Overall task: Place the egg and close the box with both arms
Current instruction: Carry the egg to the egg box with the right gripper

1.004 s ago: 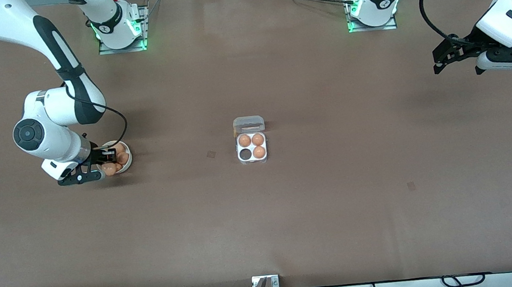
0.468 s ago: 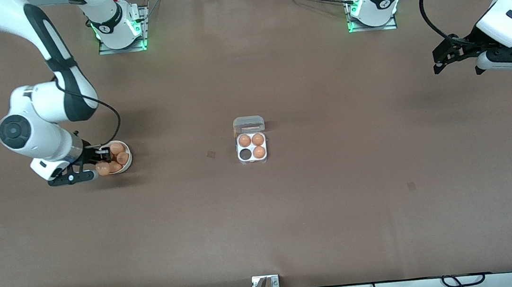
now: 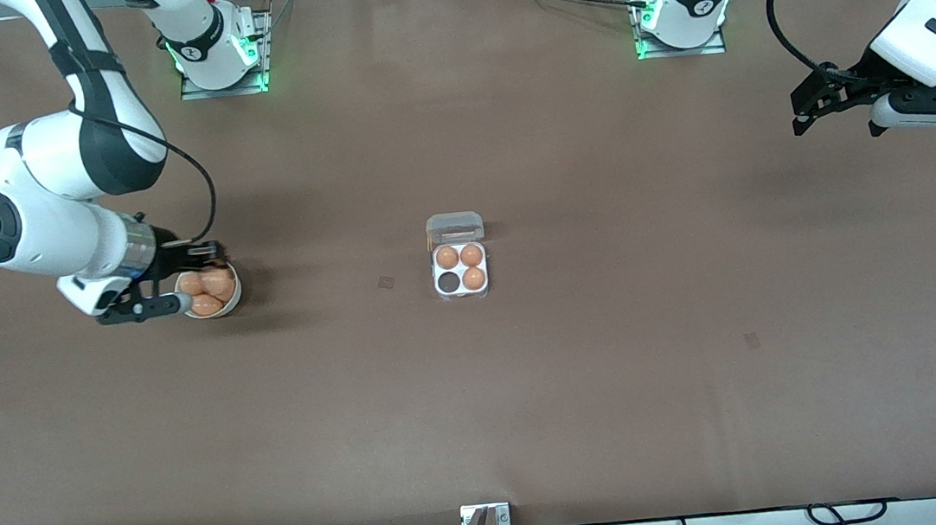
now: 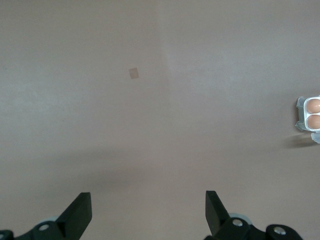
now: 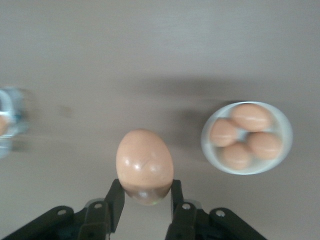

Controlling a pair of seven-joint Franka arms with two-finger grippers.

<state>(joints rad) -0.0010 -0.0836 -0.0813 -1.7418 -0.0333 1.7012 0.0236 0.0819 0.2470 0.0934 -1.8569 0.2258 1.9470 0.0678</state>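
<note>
My right gripper (image 5: 145, 197) is clamped on a brown egg (image 5: 144, 166), its two fingers (image 5: 114, 200) pressing the egg's lower sides, and it hangs high above the white bowl (image 3: 233, 297) at the right arm's end of the table. In the front view the held egg is hard to pick out from the ones beneath it, so I rely on the right wrist view for it. Four more eggs (image 5: 247, 134) lie in the bowl.

The box (image 3: 460, 268) sits near the middle of the table, well apart from the bowl, its clear lid (image 3: 455, 227) swung open on the side farther from the front camera. Three of its cells hold eggs (image 3: 461, 264); the empty cell (image 3: 447, 282) is the one nearer the front camera on the right arm's side. Bare brown table (image 3: 614, 325) lies between bowl and box.

My left gripper (image 4: 148, 210) waits with its fingers spread wide, high over the left arm's end of the table, holding nothing. A small dark patch (image 3: 386, 282) marks the tabletop beside the box.
</note>
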